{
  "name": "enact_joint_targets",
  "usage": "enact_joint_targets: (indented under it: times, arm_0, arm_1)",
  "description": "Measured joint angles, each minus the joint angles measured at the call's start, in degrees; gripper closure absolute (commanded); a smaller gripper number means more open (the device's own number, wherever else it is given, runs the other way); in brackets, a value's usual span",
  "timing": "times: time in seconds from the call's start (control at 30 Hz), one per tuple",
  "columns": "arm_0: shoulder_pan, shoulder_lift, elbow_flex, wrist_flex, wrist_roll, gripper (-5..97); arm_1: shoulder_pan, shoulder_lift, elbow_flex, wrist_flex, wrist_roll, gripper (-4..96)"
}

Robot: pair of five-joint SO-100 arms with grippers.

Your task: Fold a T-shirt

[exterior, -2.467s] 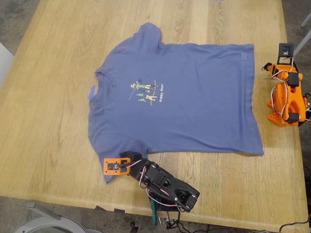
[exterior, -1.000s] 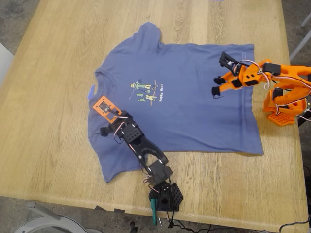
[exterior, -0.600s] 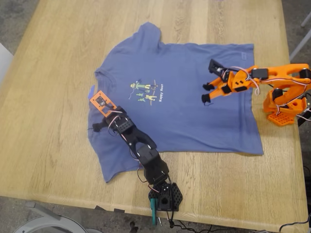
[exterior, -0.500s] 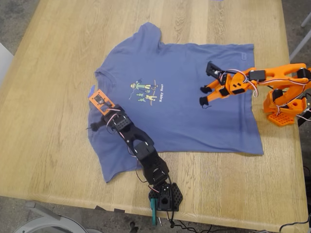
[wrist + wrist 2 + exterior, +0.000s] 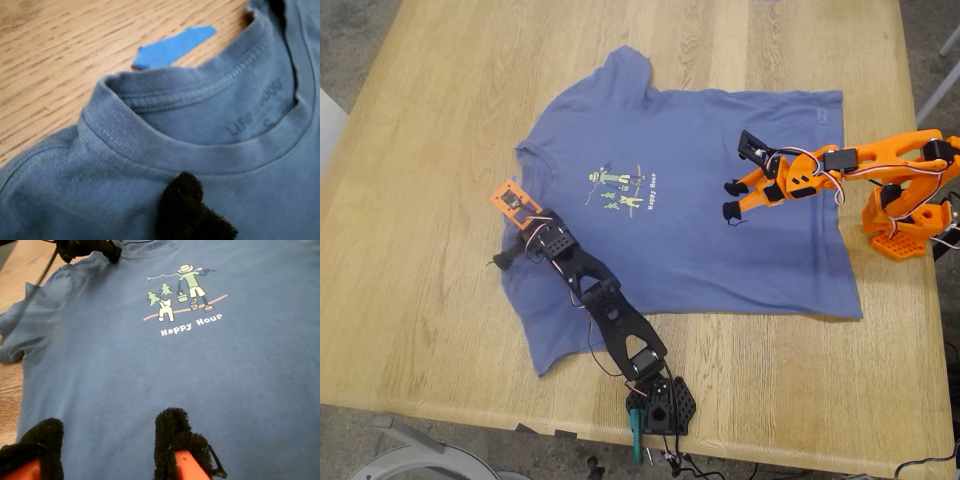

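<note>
The slate-blue T-shirt [image 5: 700, 210] lies flat on the wooden table [image 5: 410, 300], with its collar toward the exterior view's left and its hem toward that view's right. The cartoon print [image 5: 620, 190] faces up. My first gripper [image 5: 510, 238], on the black arm, hovers at the collar and shoulder and looks open. In the first wrist view only one black fingertip [image 5: 192, 210] shows, over the collar rib [image 5: 165, 150]. My second gripper [image 5: 735, 178], on the orange arm, is open above the shirt's body. Its two black pads [image 5: 175, 435] hold nothing, and the print [image 5: 185, 295] lies ahead of them.
A blue tape scrap [image 5: 172, 47] sits on the wood just outside the collar. The orange arm's base [image 5: 905, 225] stands at the exterior view's right edge of the table. The black arm's base [image 5: 660, 405] is at the near edge. Bare wood surrounds the shirt.
The black arm stretched from the lower sleeve up to the collar, and its jaws spread. The orange arm unfolded from its base and reached over the shirt toward the print.
</note>
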State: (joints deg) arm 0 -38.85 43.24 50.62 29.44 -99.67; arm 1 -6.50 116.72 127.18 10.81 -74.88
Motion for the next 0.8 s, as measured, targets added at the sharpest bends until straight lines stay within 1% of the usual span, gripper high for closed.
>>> enact_joint_targets:
  times: [0.17,0.3,0.37,0.4,0.47,0.6,0.8]
  arm_0:
    - [-0.4,-10.2,-16.4,9.8,0.0,24]
    - [-0.9,-24.7,-41.6,24.1,-1.3,29]
    - [-0.4,-32.1,-55.3,30.6,-2.3,35]
    - [-0.4,-34.4,-59.8,32.7,-2.8,37]
    - [-0.4,-36.2,-64.1,35.0,-4.0,42]
    - [-0.7,-36.5,-66.8,37.8,-6.3,52]
    - [-0.6,-36.4,-67.3,40.5,-8.3,61]
  arm_1:
    - [-0.4,-1.1,0.0,-0.8,1.4,62.9]
    - [-1.4,-2.8,0.0,-2.2,2.7,63.1]
    - [-1.8,-4.0,0.0,-3.2,3.3,63.1]
    - [-1.8,-4.6,0.0,-3.5,3.5,63.1]
    - [-2.1,-5.9,0.0,-4.5,4.3,63.1]
    - [-3.0,-8.7,-0.5,-6.1,5.9,63.1]
    - [-3.8,-15.6,-5.6,-8.4,7.0,62.4]
